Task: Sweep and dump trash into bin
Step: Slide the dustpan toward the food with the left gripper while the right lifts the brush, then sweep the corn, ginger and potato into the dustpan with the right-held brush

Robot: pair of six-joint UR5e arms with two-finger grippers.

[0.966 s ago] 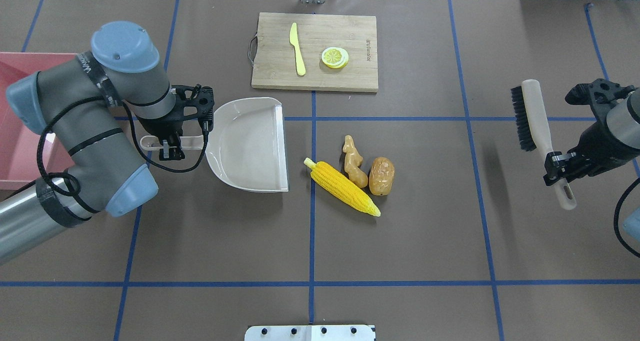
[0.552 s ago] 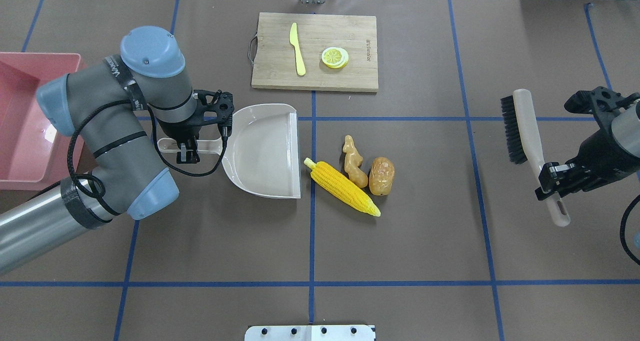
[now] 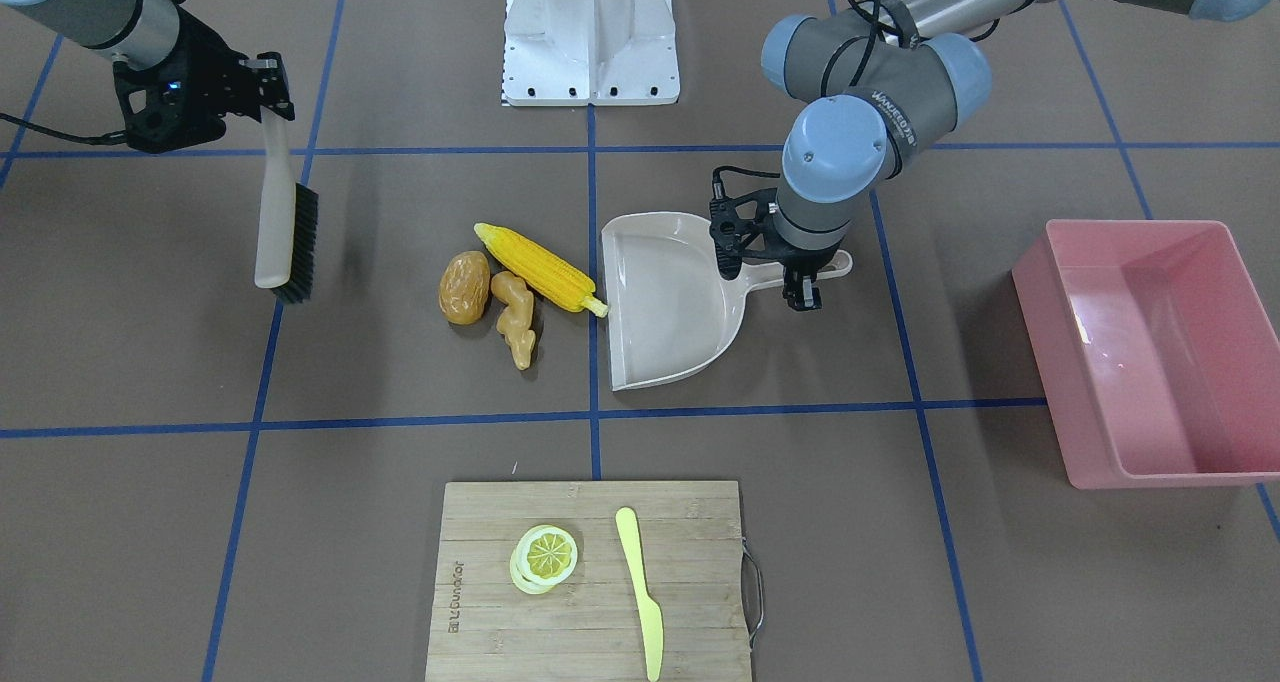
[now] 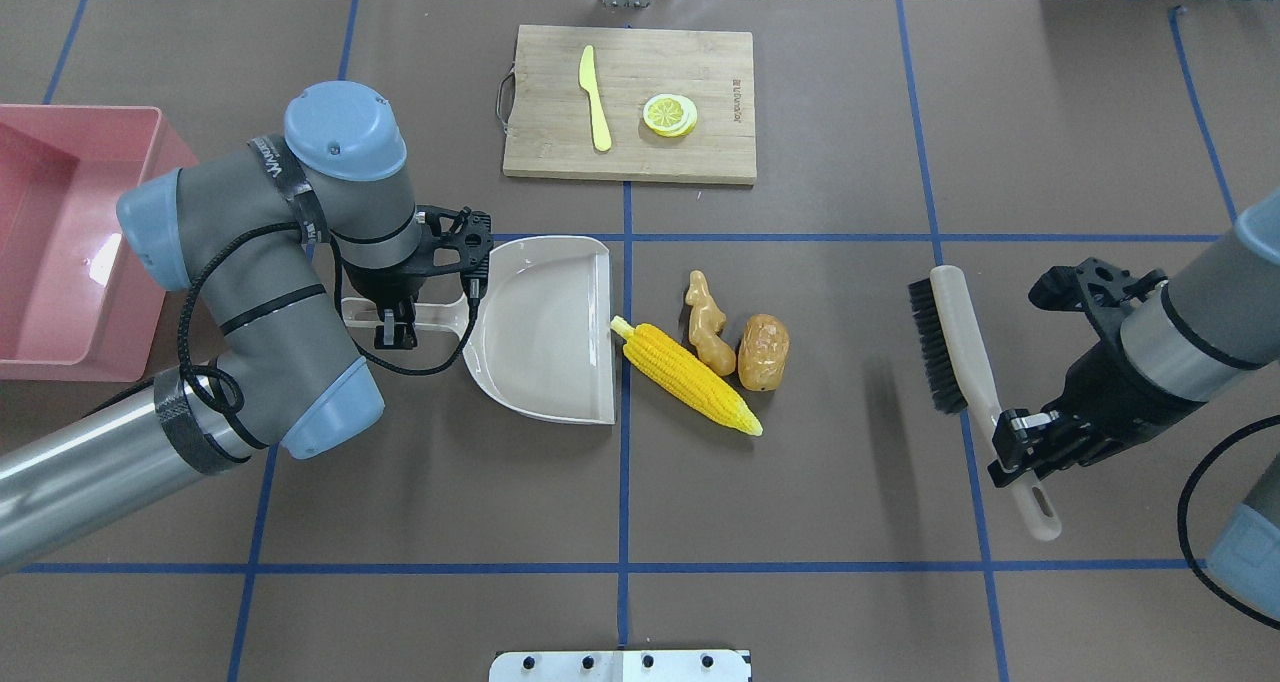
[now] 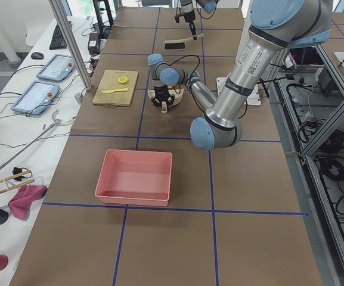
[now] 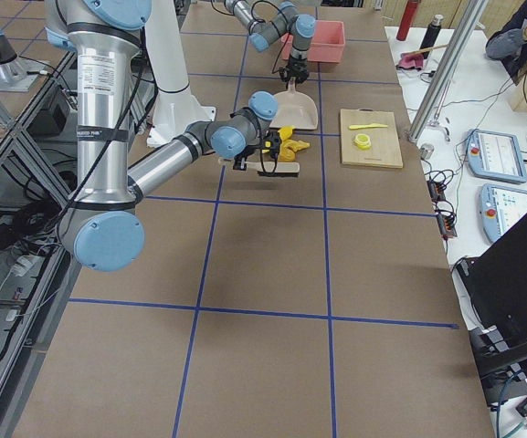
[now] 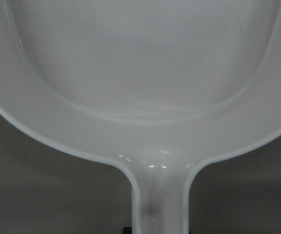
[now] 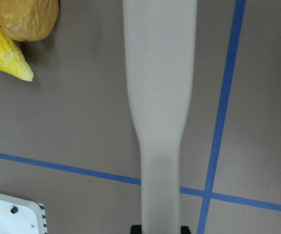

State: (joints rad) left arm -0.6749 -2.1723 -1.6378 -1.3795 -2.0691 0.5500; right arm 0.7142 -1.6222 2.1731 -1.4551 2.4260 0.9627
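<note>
The yellow corn cob (image 4: pixel 688 377), tan ginger root (image 4: pixel 707 323) and brown potato (image 4: pixel 763 351) lie together at the table's middle. My left gripper (image 4: pixel 395 322) is shut on the handle of the beige dustpan (image 4: pixel 545 327). The dustpan's open lip is at the corn's tip. My right gripper (image 4: pixel 1025 442) is shut on the handle of a beige brush (image 4: pixel 950 337), which hangs black bristles down to the right of the potato, apart from it. The pink bin (image 4: pixel 60 212) stands at the far left. The right wrist view shows the brush handle (image 8: pixel 159 97), potato (image 8: pixel 26 17) and corn tip (image 8: pixel 6 58).
A wooden cutting board (image 4: pixel 628 102) at the back holds a pale yellow knife (image 4: pixel 595 97) and lemon slices (image 4: pixel 670 115). The robot's white base plate (image 4: pixel 620 665) is at the near edge. Blue tape lines cross the brown table.
My left arm has slid the dustpan right, up to the corn. My right arm has carried the brush left and nearer, toward the potato. The bin shows more as the left arm moves off it.
</note>
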